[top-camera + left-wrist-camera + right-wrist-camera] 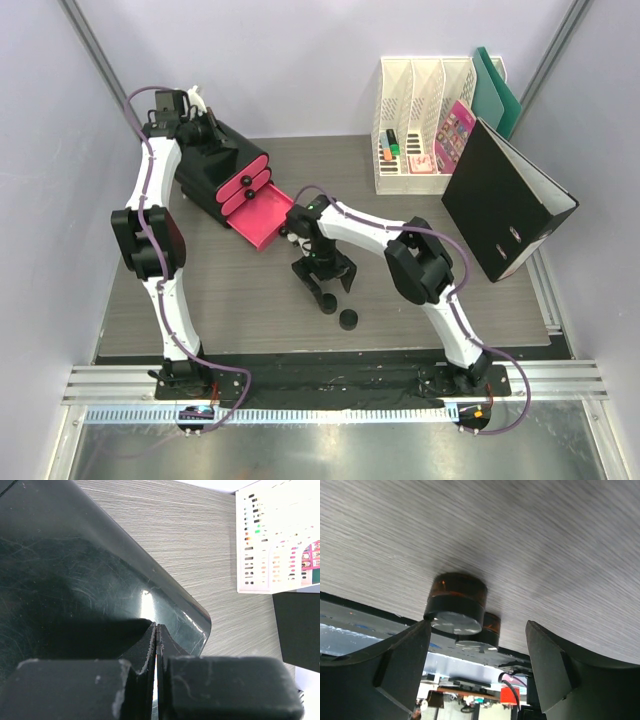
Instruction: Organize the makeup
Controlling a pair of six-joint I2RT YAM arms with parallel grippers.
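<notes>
Two black round compacts lie flat on the table point(200, 300), centrally and near its front edge. The first compact point(456, 605) sits just below the right gripper point(478, 627). The second compact point(348, 319) is just beside the first, toward the arm bases; contact between them cannot be confirmed. Each shows an amber band round its side and a pale glossy top face. Any lettering is illegible. Being round, they show no long axis.

Right gripper: jaws spread wide, holding nothing, with a finger on either side of the first compact and clear of it.

Left gripper point(155, 630): fingers pressed together with nothing between them, over the glossy top of the black box point(215, 165). The box's lowest pink drawer point(262, 218) stands pulled out, its pink floor visible.

At rear right, a white file rack point(425, 120) holds orange and green markers point(390, 150) and a pink printed card point(455, 130), its print too small to read. A black binder point(505, 205) leans beside the rack.
</notes>
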